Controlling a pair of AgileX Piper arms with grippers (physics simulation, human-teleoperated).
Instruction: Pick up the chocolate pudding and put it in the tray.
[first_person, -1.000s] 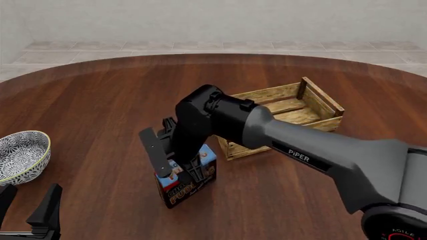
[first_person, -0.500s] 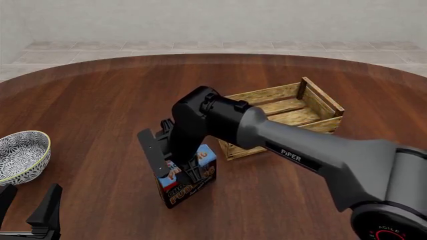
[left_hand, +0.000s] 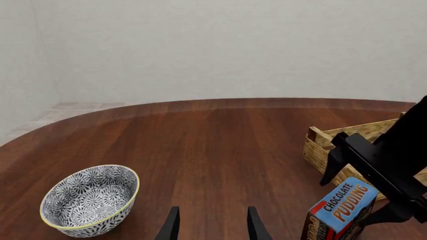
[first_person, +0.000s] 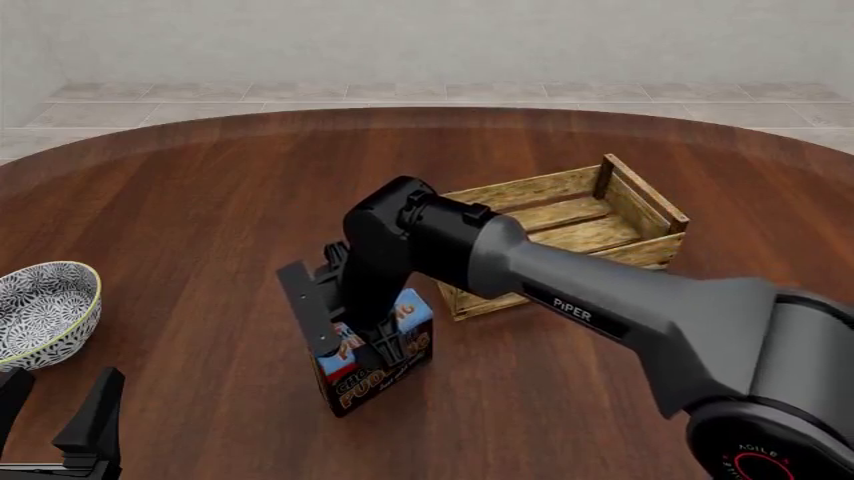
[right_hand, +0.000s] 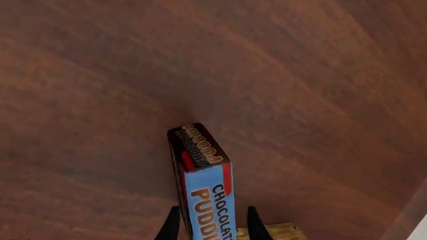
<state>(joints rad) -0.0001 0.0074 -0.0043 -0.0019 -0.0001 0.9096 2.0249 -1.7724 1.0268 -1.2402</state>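
Left wrist view: the left hand shows only two dark fingertips, spread apart with nothing between them, low over the bench; it seems parked, out of the way. A patterned bowl sits near it. Further off, the pudding stands beside the tray, its blue top reading "CHOCOLATE PUDDING" in orange, with the right arm's black fingers about it.

Front view: the right hand comes down over the pudding, which stands upright on the bench just beside the tray's near corner and outside it. The fingers bracket the carton's upper part, probably to grip its narrow sides for a short lift across. The arm bears "PiPER" in white; part of "AGILE" shows on its base.

Right wrist view: the fingertips sit either side of the carton's blue end, spread open with a gap beside it, so I judge it not yet pinched. "CHOCOLATE PUDDING" reads along the face.
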